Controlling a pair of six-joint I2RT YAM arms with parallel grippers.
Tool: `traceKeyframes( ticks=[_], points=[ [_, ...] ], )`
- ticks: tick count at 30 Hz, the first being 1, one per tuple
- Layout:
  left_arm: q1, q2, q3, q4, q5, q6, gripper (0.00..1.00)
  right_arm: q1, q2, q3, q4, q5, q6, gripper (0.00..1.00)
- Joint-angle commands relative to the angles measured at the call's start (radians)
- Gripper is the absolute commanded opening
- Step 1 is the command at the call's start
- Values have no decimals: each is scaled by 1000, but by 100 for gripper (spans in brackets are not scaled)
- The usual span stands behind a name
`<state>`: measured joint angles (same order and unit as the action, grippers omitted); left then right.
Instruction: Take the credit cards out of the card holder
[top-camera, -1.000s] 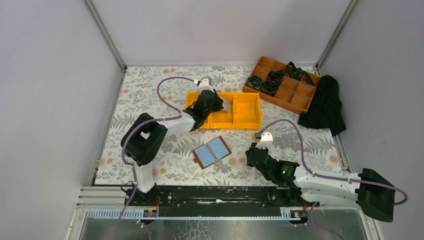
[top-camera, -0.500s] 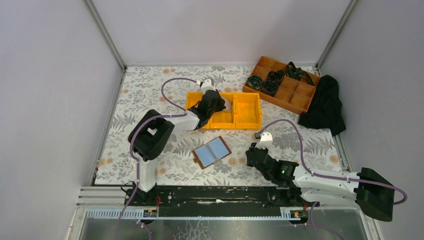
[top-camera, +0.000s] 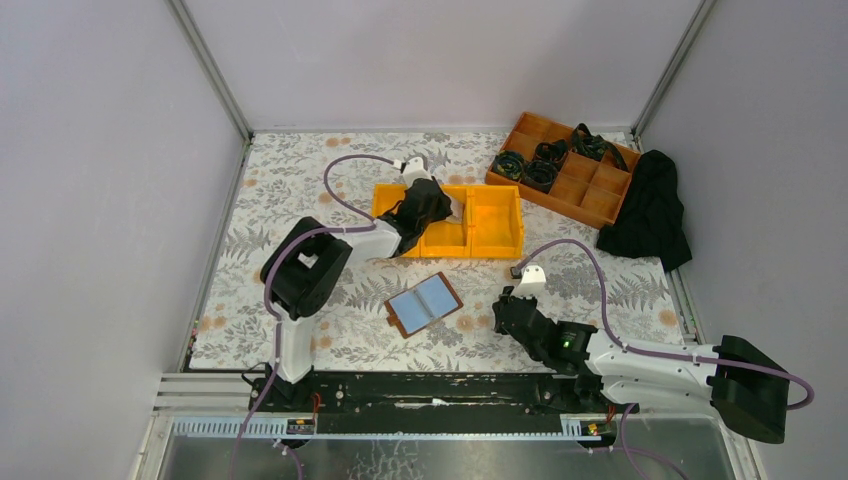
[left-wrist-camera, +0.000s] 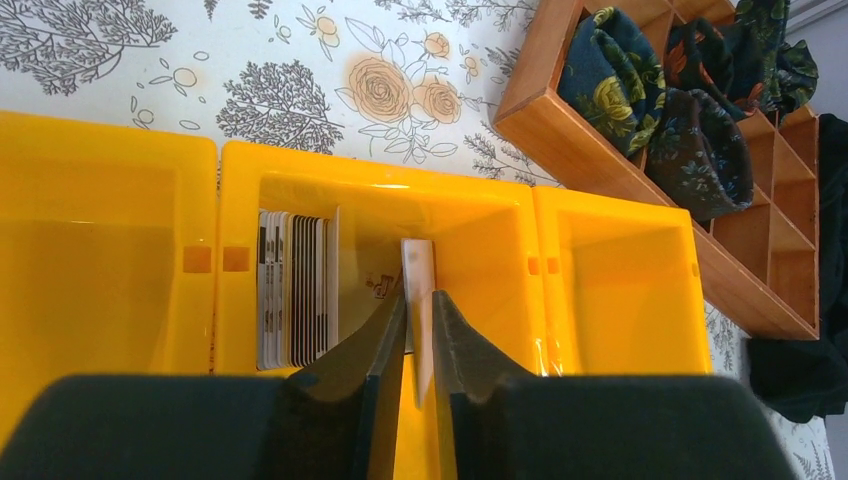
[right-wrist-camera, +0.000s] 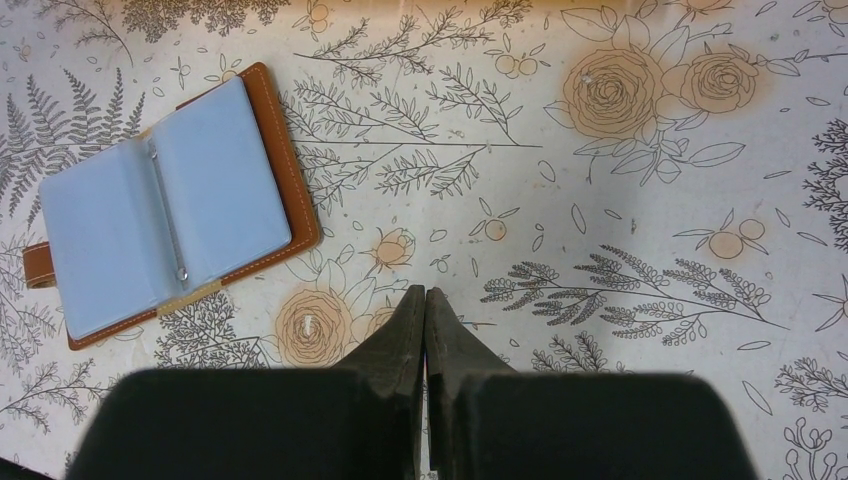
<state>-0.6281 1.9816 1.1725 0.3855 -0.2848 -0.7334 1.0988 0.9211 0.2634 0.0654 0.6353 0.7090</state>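
Left wrist view is showing us the left gripper (left-wrist-camera: 420, 300) hanging over the bin's (left-wrist-camera: 380, 185) middle compartment, jaws narrowly apart around one card (left-wrist-camera: 418, 262) standing on edge; we cannot tell whether they are pinching it. More cards (left-wrist-camera: 292, 290) are standing on edge in a row in that compartment. The holder (right-wrist-camera: 170, 215) is lying open on the bin's near side, where the right gripper (right-wrist-camera: 427, 295) is resting shut. We are judging the cards light, stiff and slick, best pinched across their flat faces.
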Motion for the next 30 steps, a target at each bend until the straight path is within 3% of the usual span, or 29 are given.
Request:
traceKeyframes(
  ticks=[1,9,24,26,30],
  points=[
    [-2,22,36,0,-20,12,25,-8,-5,-8,30,23,19,3],
    [2,-17,31,-34,-68,45,34,-9,0,-15,40,16,23,3],
    [51,-198,-100,-35,-102,91,42,-9,32,-10,74,-5,26,3],
    [51,-245,-126,-41,-79,96,51,-9,46,-9,88,-10,24,3],
    [52,-351,-187,-70,32,54,82,-9,86,-1,130,-27,24,4]
  ],
)
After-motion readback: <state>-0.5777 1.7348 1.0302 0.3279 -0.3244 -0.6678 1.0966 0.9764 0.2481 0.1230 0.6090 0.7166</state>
